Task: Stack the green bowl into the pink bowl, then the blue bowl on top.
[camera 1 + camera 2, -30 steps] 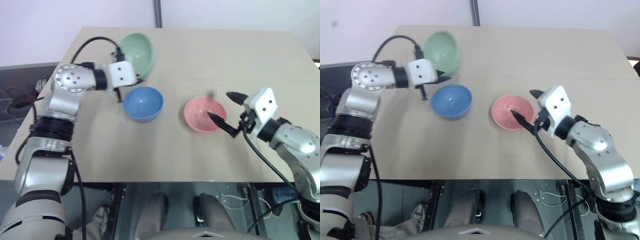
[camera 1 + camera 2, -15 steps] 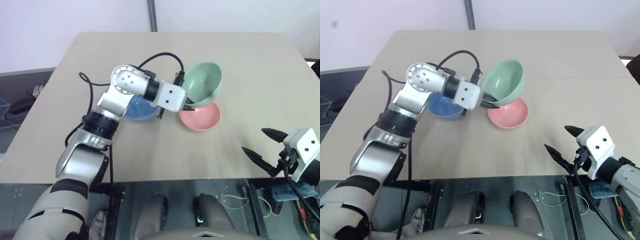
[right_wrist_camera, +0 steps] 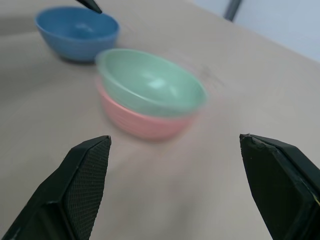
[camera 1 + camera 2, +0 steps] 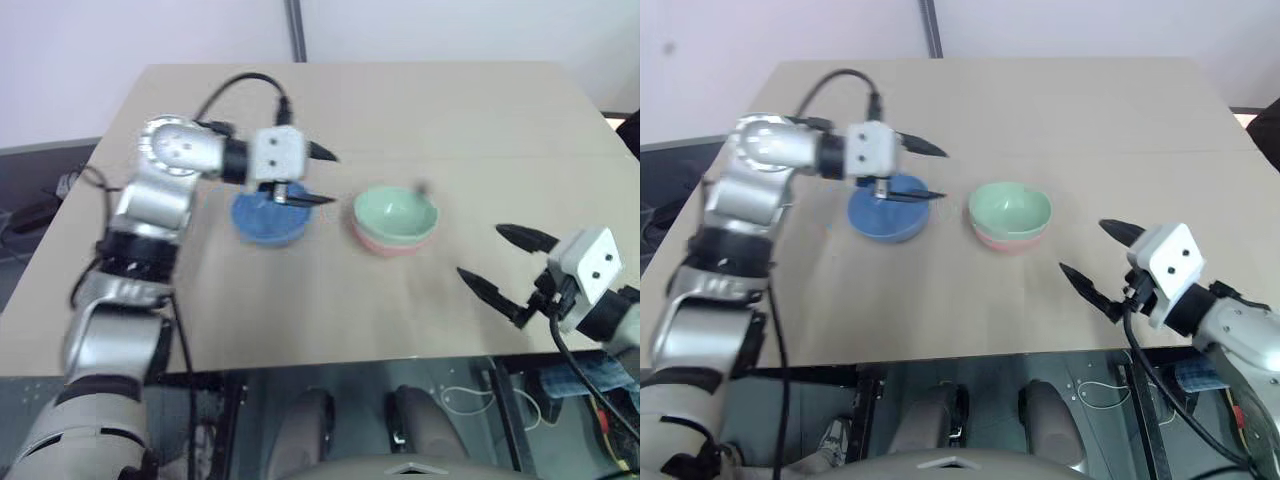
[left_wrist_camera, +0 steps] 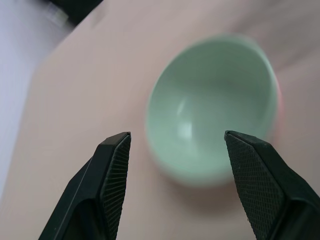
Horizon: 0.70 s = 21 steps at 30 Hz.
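Observation:
The green bowl [image 4: 396,210] sits nested upright inside the pink bowl [image 4: 389,243] at the middle of the table; the pink one shows as a rim and wall beneath it [image 3: 145,122]. Just left of the pair stands the blue bowl [image 4: 268,220]. My left gripper [image 4: 328,178] hovers open and empty over the blue bowl's right side, its fingers pointing at the green bowl [image 5: 212,107]. My right gripper [image 4: 482,252] is open and empty, right of the stack near the table's front edge, facing the stacked bowls [image 3: 150,82].
The tan table [image 4: 450,120] stretches bare behind and to the right of the bowls. A black cable [image 4: 235,85] loops above my left forearm. A grey pole [image 4: 295,30] rises behind the table's far edge.
My left gripper carried the green bowl rightward, set it into the pink bowl, opened and drew back over the blue bowl. My right gripper pulled away from the pink bowl toward the front edge.

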Each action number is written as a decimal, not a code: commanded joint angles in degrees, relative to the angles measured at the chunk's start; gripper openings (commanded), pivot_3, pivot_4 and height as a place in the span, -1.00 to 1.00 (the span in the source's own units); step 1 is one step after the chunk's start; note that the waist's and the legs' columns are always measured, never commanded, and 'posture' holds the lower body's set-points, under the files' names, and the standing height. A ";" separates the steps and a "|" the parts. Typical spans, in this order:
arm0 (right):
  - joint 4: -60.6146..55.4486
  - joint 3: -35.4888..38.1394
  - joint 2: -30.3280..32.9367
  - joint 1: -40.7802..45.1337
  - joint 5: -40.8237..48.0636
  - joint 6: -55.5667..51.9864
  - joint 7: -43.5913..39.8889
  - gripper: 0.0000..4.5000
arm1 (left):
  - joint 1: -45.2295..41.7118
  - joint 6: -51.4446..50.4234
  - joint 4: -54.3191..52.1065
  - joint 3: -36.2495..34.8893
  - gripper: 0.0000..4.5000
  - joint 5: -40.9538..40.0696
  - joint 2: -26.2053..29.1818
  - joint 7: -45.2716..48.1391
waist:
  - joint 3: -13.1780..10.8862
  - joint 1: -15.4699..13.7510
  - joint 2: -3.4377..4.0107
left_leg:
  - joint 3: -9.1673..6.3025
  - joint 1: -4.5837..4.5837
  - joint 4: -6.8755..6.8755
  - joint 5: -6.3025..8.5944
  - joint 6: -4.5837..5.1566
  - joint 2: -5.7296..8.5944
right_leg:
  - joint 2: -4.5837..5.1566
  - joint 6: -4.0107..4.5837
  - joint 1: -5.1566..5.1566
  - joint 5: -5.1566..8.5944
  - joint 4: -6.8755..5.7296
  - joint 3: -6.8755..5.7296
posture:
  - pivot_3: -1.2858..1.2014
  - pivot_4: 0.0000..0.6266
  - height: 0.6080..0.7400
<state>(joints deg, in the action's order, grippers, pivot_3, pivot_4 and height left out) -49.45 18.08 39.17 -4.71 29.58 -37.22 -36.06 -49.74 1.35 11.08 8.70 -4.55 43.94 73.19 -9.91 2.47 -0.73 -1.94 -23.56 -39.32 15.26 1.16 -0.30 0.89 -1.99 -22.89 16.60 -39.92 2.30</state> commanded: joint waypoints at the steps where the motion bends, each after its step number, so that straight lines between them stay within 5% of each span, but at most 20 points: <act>1: 1.80 -5.62 0.47 6.47 1.73 1.52 -2.04 1.00 | 12.07 -13.43 -15.99 -8.96 0.40 0.02 7.79 -4.87 | 0.01 -0.84 -0.02 | 0.00 0.00 0.01 0.00 0.00 0.00 | 0.02 0.00 0.00 0.00 0.00 0.01 | 0.03 -0.52 1.00; 4: 3.98 -8.49 0.57 9.79 2.21 2.83 -4.31 1.00 | 22.65 -23.50 -27.05 -14.62 0.40 -1.79 11.62 -7.03 | -0.03 -1.01 -0.08 | -0.05 -0.14 -0.01 0.00 0.00 0.03 | 0.15 0.00 -0.02 0.00 0.10 -0.06 | 0.03 -0.52 1.00; 9: 6.91 -10.01 1.14 12.24 3.00 4.79 -7.65 1.00 | 34.15 -24.93 -32.98 -16.16 0.40 3.56 13.62 -13.49 | -0.05 -2.33 -0.11 | -0.18 -0.13 -0.01 0.00 0.00 0.05 | 0.22 0.01 0.03 0.00 0.12 -0.08 | 0.03 -0.52 1.00; 21: 6.19 -4.78 3.50 4.50 1.99 6.95 -8.00 1.00 | 29.43 -15.35 -25.02 -8.40 0.40 8.67 10.77 -19.28 | -0.04 -2.26 -0.13 | -0.10 -0.10 -0.01 0.01 0.00 0.05 | 0.18 0.01 0.03 -0.01 0.07 -0.11 | 0.03 -0.52 1.00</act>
<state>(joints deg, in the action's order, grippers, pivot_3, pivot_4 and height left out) -41.68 11.03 42.27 0.28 31.73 -31.85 -44.41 -19.28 -15.92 -14.37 -0.04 3.38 54.48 53.94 -9.95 0.21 -0.85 -2.01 -23.64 -39.32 15.27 1.16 -0.25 1.08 -1.98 -22.86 16.59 -39.86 2.20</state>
